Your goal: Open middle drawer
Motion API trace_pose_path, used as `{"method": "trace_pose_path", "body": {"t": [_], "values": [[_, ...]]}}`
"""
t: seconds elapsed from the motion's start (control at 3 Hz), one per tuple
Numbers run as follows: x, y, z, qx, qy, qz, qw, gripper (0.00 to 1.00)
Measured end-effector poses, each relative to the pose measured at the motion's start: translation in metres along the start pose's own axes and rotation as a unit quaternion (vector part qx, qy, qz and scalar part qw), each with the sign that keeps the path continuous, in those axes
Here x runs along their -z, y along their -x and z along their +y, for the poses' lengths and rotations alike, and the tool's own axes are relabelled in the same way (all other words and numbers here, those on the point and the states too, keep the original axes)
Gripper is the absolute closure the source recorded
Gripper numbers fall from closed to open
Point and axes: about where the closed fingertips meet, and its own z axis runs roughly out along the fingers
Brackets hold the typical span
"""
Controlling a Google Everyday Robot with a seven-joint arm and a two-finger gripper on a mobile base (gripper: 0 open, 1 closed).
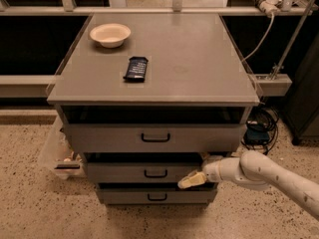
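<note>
The middle drawer (pixel 117 173) is the second of three grey fronts in the cabinet, low and wide, with a small black loop handle (pixel 155 173) at its centre. It sits about flush with the drawers above and below. My gripper (pixel 193 179) is cream-coloured on a white arm (pixel 269 176) that comes in from the lower right. It is in front of the right part of the middle drawer's front, just right of the handle and slightly below it.
The taller top drawer (pixel 109 138) and the lowest drawer (pixel 124 196) are shut. A beige bowl (pixel 110 34) and a dark snack bar (pixel 136 67) lie on the cabinet top (pixel 199 59). Cables (pixel 261 126) and a dark unit stand right; a clear bin (pixel 57 153) stands left.
</note>
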Motion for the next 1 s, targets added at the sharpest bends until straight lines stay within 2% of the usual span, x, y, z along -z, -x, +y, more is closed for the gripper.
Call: {"method": "trace_pose_path", "body": {"t": [0.33,1.0], "values": [[0.0,0.005,-0.008,0.002,-0.005,-0.004,1.0,0.0],[-0.017,-0.024,-0.013,-0.022,-0.008,0.028,0.9993,0.0]]}}
